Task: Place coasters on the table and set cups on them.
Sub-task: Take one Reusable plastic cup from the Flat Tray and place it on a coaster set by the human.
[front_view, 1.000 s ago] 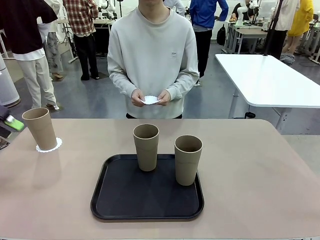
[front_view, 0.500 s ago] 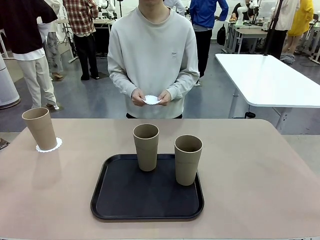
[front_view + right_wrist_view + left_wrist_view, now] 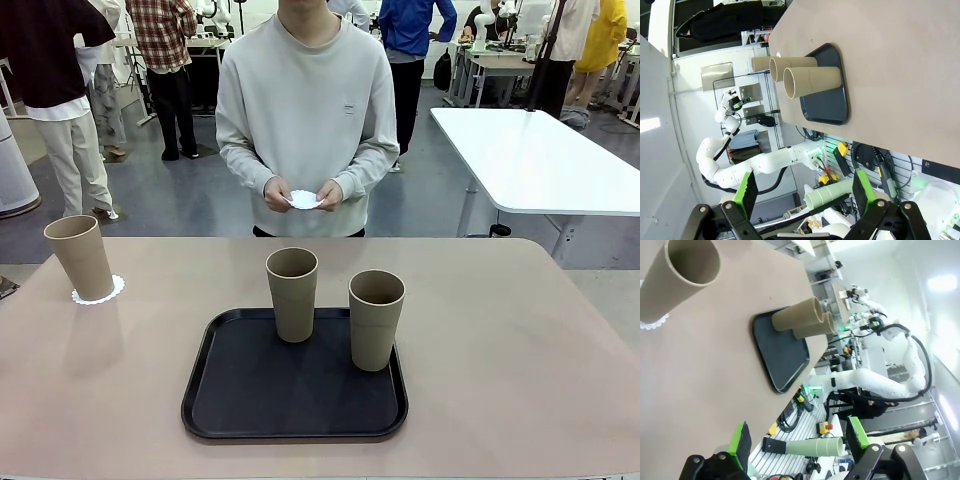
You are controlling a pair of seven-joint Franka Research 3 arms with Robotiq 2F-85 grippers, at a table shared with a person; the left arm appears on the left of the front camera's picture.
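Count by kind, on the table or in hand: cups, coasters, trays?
Cups: 3
Coasters: 2 visible
Tray: 1
Total: 6

Lighting: bright, even, from overhead. Shadows: soft and faint beside the cups (image 3: 80, 255) on the tabletop (image 3: 520, 350). Glare: dull sheen on black tray (image 3: 250, 400); blown-out ceiling light (image 3: 943, 282) in left wrist view. Front view sharp; wrist views bowed at edges.
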